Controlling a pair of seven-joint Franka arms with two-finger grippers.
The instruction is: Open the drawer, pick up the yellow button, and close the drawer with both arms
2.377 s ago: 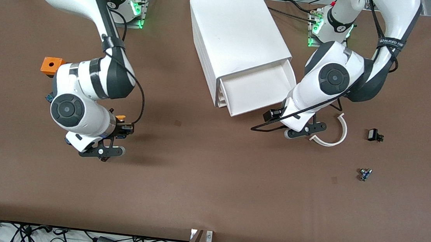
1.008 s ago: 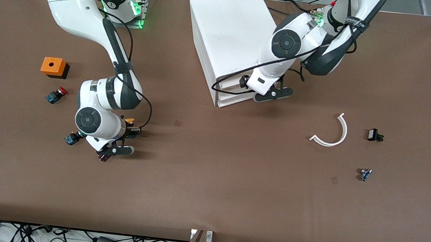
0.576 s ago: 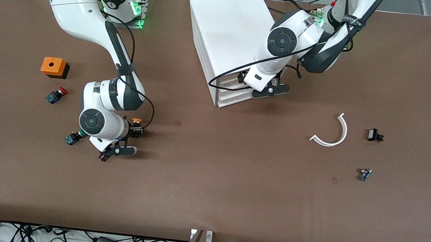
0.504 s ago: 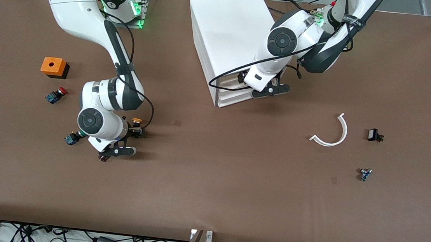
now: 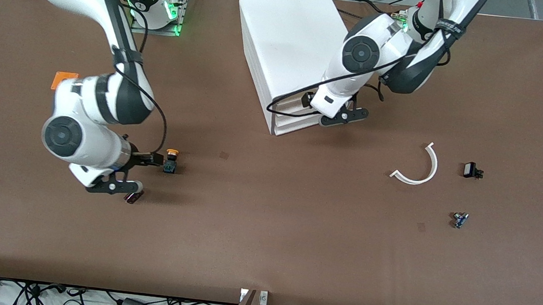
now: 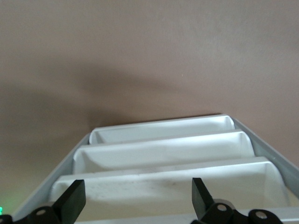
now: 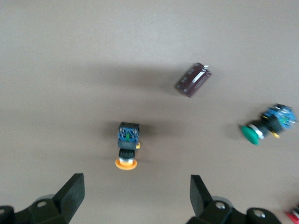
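**Two grippers open, button free on the table**

Two arms are in view. The right gripper (image 5: 124, 175) hangs above the table (image 5: 264, 240) toward the right arm's end, its fingers (image 7: 70, 195) spread wide apart with nothing between them. The button (image 5: 170, 160) lies on its side on the brown surface, just beside that gripper and clear of it — orange-yellow cap at one end, dark blue-black body at the other. In the right wrist view the button (image 7: 127, 145) sits between the two fingertips' lines but below them, untouched.

Nearby items: a small dark maroon cylinder (image 7: 192, 80) lies close to the button, and a green-capped button (image 7: 266, 123) lies a little apart from both. An orange block (image 5: 63, 79) shows partly from under the right arm.

The left gripper (image 5: 336, 116) is at the front of the white cabinet (image 5: 291, 41), level with the drawer fronts, fingers (image 6: 72, 201) held apart and gripping nothing. The drawer (image 5: 289, 106) — uppermost of the stack — sits pushed in, flush with those beneath it.

Toward the left arm's end lie a curved white strip (image 5: 420, 168), a small black part (image 5: 471, 170) and a small bluish part (image 5: 459, 219), each well apart from the cabinet.
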